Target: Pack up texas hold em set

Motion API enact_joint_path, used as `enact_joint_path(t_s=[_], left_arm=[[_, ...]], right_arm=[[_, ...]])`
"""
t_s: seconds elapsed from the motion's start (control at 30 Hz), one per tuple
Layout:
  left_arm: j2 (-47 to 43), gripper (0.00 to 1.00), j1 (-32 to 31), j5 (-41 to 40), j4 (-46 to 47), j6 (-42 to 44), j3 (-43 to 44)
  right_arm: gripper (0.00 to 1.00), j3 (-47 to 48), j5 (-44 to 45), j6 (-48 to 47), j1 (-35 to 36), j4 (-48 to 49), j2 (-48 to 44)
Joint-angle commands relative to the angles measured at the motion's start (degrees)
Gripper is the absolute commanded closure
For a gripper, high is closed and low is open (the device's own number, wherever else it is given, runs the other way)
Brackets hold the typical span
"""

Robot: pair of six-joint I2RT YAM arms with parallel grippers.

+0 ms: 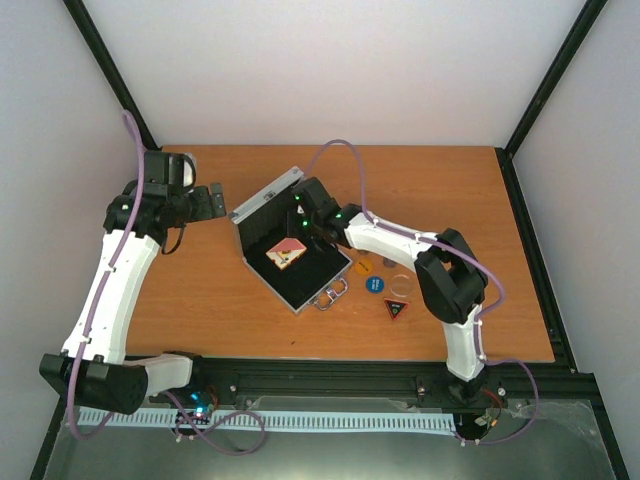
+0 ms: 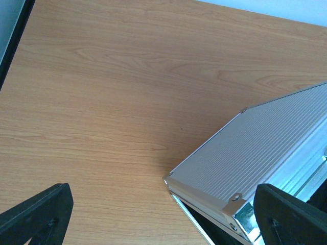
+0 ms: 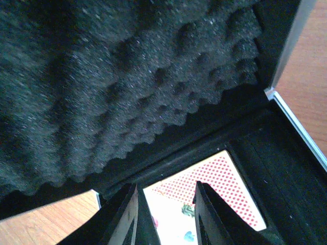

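The right gripper (image 3: 164,191) is hovering part-open and empty, the red card deck (image 3: 225,176) just beyond its fingertips. The left gripper (image 2: 163,204) is gaping wide, the case (image 2: 255,148) just ahead.

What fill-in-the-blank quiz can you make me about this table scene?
The silver case lies ___ on the table. The red card deck lies ___ the case. The hand over the deck is the robot's ___ one.
Missing: open, inside, right.
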Motion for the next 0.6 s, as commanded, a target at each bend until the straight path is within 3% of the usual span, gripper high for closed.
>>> enact_joint_path(t_s=[0.0, 0.57], left_arm=[[0.4, 0.00, -0.3, 0.9, 0.7, 0.1, 1.3], [-3.6, 0.00, -0.3, 16.4, 7.4, 3.0, -5.5]], right_arm=[[0.68, -2.1, 0.2, -0.6, 0.5, 0.0, -3.6], [0.67, 1.5, 0.2, -2.0, 0.5, -2.8, -1.8]])
